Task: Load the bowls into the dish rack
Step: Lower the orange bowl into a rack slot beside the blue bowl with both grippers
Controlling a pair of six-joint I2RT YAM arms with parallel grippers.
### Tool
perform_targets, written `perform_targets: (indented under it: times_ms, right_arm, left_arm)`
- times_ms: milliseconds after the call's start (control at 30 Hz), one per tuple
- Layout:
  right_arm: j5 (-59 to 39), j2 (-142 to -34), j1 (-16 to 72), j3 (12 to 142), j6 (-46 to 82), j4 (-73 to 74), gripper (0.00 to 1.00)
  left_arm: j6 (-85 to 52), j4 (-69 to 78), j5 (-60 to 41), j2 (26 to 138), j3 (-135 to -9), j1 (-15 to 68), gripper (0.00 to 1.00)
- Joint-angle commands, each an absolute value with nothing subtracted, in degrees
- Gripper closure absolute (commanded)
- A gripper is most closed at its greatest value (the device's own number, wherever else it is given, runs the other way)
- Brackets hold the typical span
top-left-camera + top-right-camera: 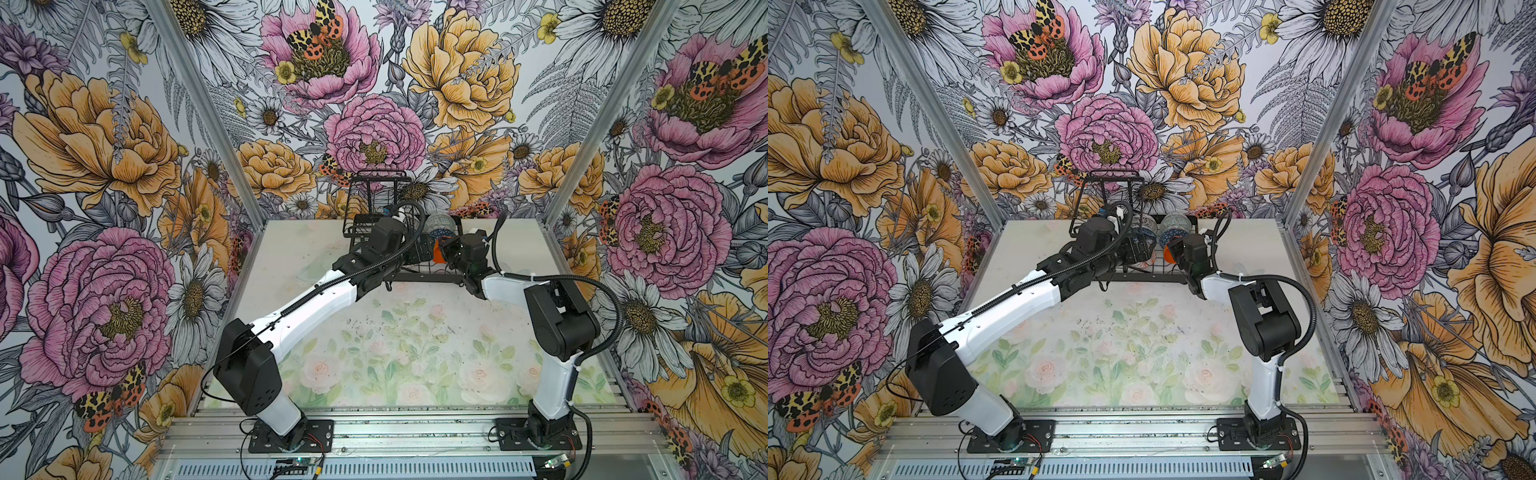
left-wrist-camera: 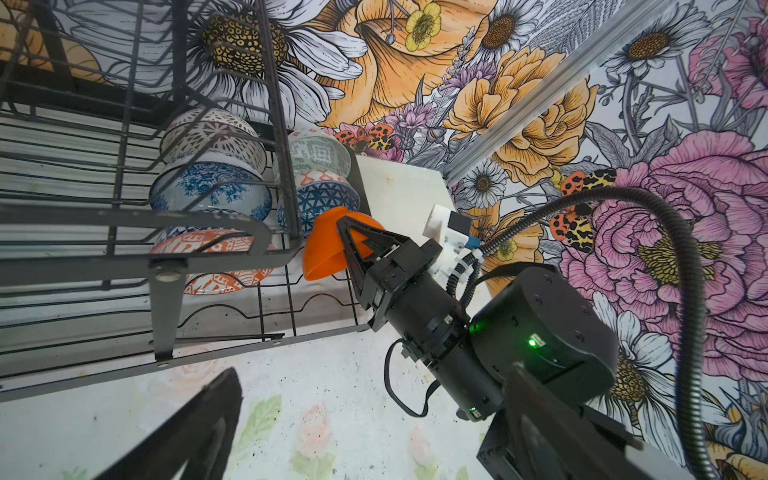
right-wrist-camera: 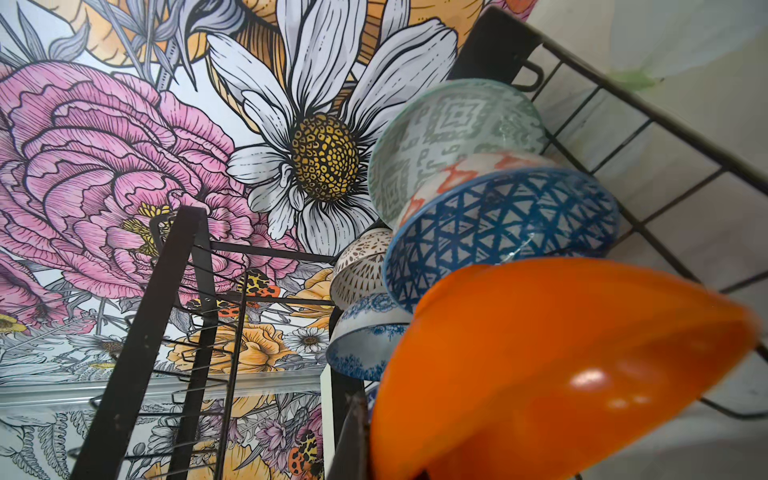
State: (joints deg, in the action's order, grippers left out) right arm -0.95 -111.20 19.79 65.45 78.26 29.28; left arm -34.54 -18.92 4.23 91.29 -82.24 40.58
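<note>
Bowls are filling the dish rack (image 1: pixel 428 279), which is sitting at the far middle of the table (image 1: pixel 415 332), just above centre in both top views. The right gripper (image 2: pixel 353 230) is pinching the wall of the plain orange bowl (image 2: pixel 322 245), jaws closed on its rim. It is holding the bowl tilted over the rack's wavy base wires, just in front of the blue-triangle bowl (image 2: pixel 328 199). Whether the orange bowl is touching the wires cannot be told. In both top views only a sliver of it is showing, slightly right of centre, against the gripper's black body. Behind the blue-triangle bowl, the grey-green bowl (image 2: pixel 316 151) is leaning on edge. In the neighbouring row the dark-and-white bowl (image 2: pixel 212 133), the blue-speckled bowl (image 2: pixel 212 187) and the orange-white bowl (image 2: pixel 208 249) are standing on edge one after another, next to the raised upper basket (image 1: pixel 376 195). The left gripper (image 2: pixel 374 374) is hanging spread wide and empty near the rack's front edge, its dark fingers (image 2: pixel 195 428) framing bare tabletop.
</note>
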Motion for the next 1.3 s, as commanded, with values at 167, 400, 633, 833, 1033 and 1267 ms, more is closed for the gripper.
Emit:
perform_targets:
  times_ms: [167,400,633,833,1033,1267]
  right_arm:
    - [-1.05,-114.8,19.22,68.37,80.01,34.74,1.0]
    - [-0.96,-116.94,19.07,68.2,81.49,37.18,1.0]
    - [-1.14,-118.45,18.67,68.28,81.73,37.83,1.0]
    - [-1.67,-119.14,18.69,68.71,82.17,37.31,1.0]
    - [-1.23,-118.66,19.14,68.0,83.13,36.04,1.0]
    - [1.24,-117.8,20.65,64.87,86.62,34.63,1.0]
  left_arm:
    - [-32.43,-23.28,5.08,91.86,-83.85,39.73,0.01]
    - [-32.42,-23.9,4.74,92.47,-84.37,39.73,0.01]
    - [-32.34,-23.99,4.83,93.12,-84.81,39.47,0.01]
    - [-32.6,-23.99,4.86,93.24,-84.88,39.04,0.01]
    - [-33.0,-23.99,4.75,93.38,-84.87,38.77,0.01]
    - [-33.61,-23.97,4.57,93.02,-84.25,38.8,0.01]
